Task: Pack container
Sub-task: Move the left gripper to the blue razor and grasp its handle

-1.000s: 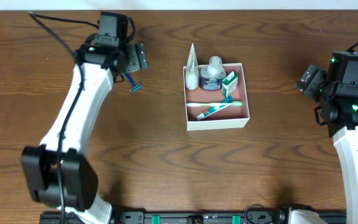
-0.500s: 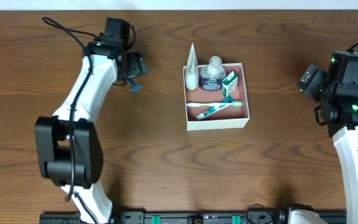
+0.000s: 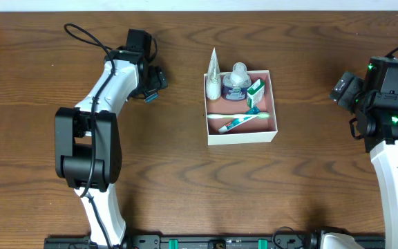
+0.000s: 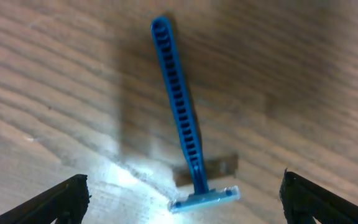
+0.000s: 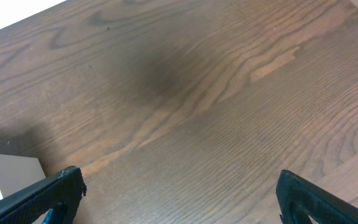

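The left pincer, jaws apart, hangs over the blue razor left of the container. The thin handle, flat on the counter, may skid aside as they close.

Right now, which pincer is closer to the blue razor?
Left. The left pincer hovers open just above the razor; the right pincer is far off, beyond the container.

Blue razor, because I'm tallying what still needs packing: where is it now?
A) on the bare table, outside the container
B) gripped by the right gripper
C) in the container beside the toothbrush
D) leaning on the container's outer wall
A: the blue razor lies flat on the wooden table, apart from the container, with the left gripper open above it.
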